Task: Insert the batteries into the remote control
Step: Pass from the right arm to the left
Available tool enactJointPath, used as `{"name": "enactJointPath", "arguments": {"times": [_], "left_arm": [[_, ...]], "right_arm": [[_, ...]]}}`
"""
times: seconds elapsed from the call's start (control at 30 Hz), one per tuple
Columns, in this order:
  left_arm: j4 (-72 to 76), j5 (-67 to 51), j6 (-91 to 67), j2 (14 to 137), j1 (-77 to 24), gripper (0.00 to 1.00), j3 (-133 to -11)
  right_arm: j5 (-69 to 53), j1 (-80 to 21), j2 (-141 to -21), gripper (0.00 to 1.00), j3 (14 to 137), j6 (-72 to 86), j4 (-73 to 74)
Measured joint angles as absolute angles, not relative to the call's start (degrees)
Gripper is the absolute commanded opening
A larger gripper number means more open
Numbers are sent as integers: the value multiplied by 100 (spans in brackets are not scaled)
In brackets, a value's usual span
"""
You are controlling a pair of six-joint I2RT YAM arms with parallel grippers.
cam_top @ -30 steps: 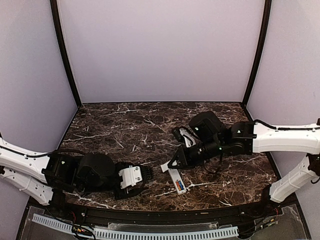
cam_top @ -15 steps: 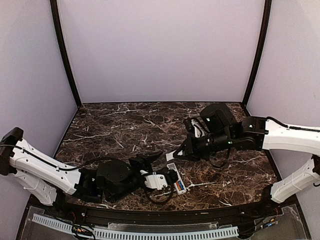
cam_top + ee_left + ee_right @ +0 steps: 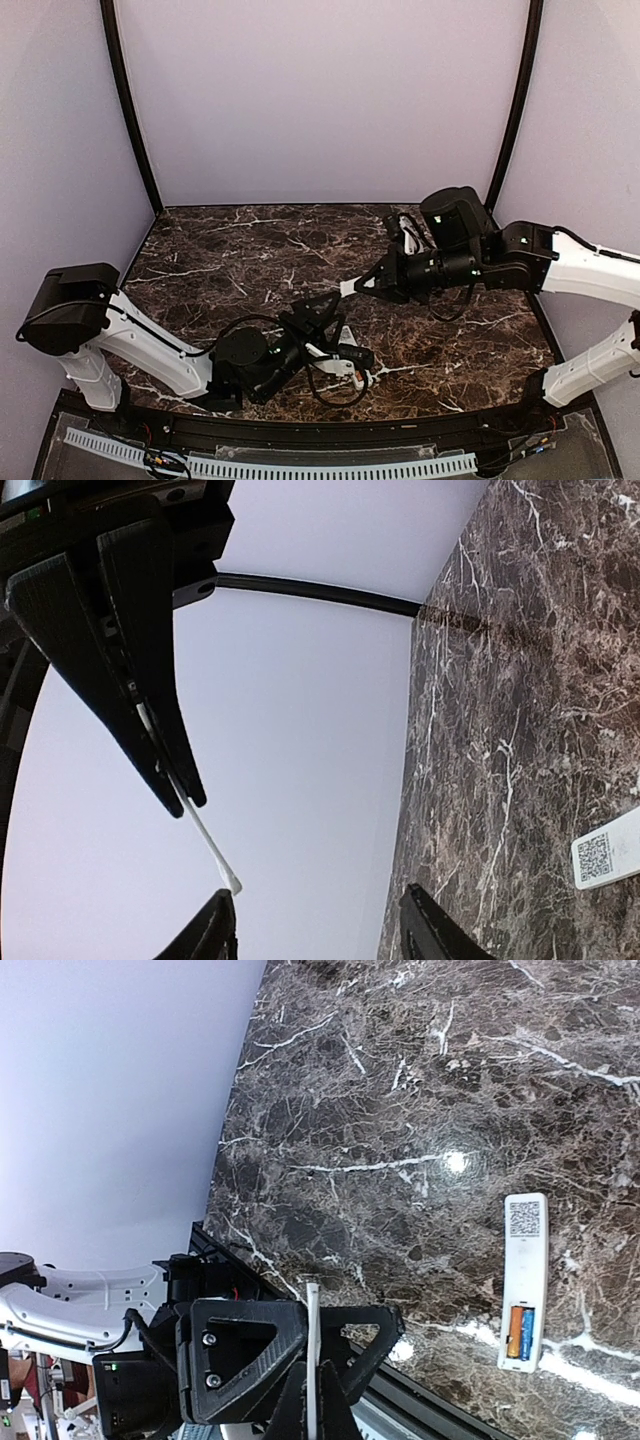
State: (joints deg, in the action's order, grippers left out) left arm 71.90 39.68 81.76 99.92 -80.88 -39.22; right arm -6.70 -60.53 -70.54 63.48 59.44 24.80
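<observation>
Gleaming marble tabletop (image 3: 230, 250), lilac walls (image 3: 320, 100), left fingers (image 3: 214, 932) parted, right fingers (image 3: 240, 1360) pinching white lid (image 3: 348, 288)

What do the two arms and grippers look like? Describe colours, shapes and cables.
The left arm and right arm are white tubular links joined by black joint housings with small green lights. Black cables loop near the wrists. The left gripper and right gripper are black, with tapered wedge-shaped fingers.
</observation>
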Motion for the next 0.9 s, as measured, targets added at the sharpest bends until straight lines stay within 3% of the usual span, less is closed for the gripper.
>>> {"name": "enactJointPath", "arguments": {"times": [0.33,0.53,0.9], "left_arm": [[7502,4058,8844,10073,-8071,52,-4106],[7526,4156,8965,10084,-8049,33,-4213],[7546,4416,8989,10165,-7959,14,-4495]], "right_arm": [[-670,-6010,-7120,0,6488,5861,2556],[-768,-6010,-7146,0,6392,5913,2327],[-840,-6010,-7196,0,6333,5933,2224]]}}
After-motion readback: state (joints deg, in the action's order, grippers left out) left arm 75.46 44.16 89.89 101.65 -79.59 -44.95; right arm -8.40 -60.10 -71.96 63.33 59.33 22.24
